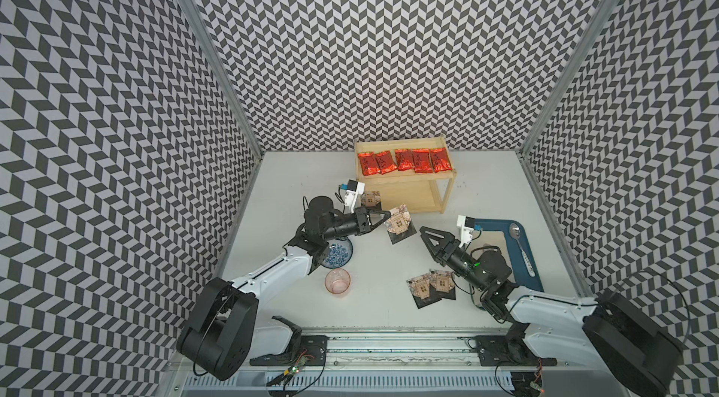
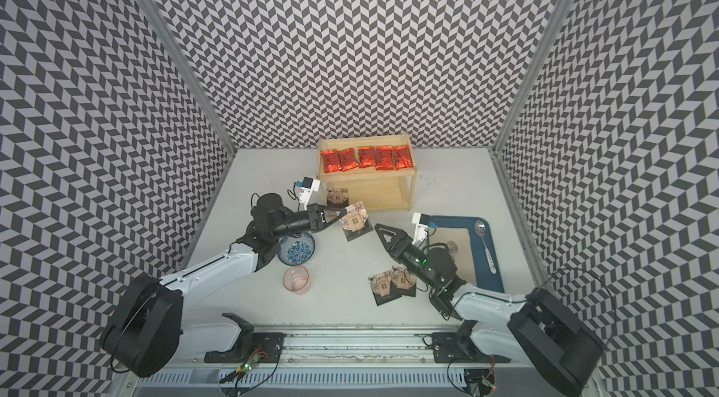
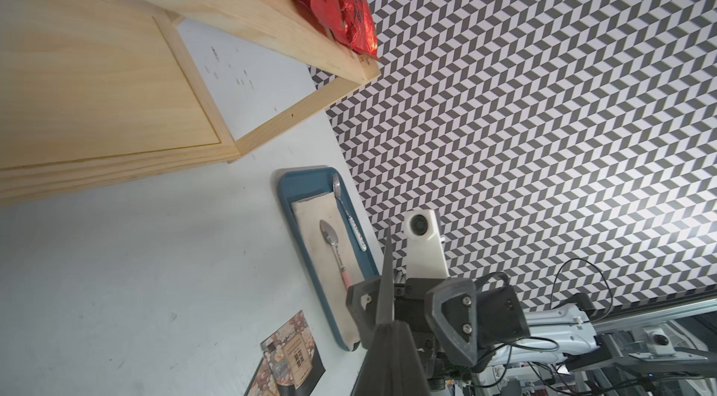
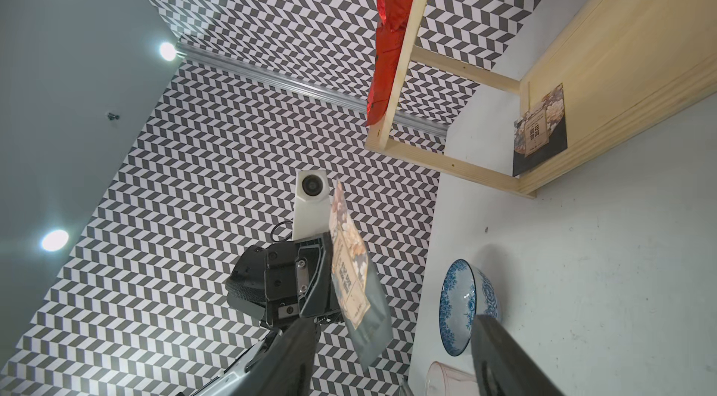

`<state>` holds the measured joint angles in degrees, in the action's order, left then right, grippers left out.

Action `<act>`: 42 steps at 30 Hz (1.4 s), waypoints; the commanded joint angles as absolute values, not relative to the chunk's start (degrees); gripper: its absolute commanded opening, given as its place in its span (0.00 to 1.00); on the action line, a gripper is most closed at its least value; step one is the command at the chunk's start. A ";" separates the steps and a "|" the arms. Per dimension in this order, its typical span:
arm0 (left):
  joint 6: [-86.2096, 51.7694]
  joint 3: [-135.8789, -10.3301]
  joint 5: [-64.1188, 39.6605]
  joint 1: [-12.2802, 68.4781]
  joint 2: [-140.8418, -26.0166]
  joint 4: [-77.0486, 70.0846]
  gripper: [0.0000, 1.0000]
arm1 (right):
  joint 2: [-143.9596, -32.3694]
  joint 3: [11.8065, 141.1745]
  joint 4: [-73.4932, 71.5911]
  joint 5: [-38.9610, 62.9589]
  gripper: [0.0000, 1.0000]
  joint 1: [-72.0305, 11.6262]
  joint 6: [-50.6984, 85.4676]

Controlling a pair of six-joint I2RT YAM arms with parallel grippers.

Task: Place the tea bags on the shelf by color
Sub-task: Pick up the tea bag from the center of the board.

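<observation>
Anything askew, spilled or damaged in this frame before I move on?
Only small things: on the top tier of the shelf, the second red packet from the left sits tilted out of the row, and two black packets on the table overlap. Nothing looks spilled or damaged.

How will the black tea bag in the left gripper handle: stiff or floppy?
Probably fairly stiff: the black tea bag sticks out nearly flat from the left gripper, pinched at one edge, without drooping. Likely light, since that edge pinch carries it. It may twist in the grip, so slow moves toward the shelf seem wise.
</observation>
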<state>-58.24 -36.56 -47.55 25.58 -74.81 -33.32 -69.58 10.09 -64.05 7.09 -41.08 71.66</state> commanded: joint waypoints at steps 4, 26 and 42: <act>-62.40 -38.22 -50.08 25.21 -75.63 -41.21 0.00 | -75.89 10.72 -81.66 8.67 0.65 -41.14 71.51; -66.88 -37.67 -50.89 23.81 -77.25 -47.46 0.00 | -87.92 16.88 -93.29 13.80 0.34 -42.63 72.83; -66.47 -36.76 -50.80 23.63 -77.61 -47.61 0.00 | -90.81 18.54 -94.53 14.41 0.06 -43.15 73.54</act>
<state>-67.16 -36.56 -50.24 23.94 -77.14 -46.04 -89.89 17.87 -90.26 13.78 -42.72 73.52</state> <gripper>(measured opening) 0.043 0.072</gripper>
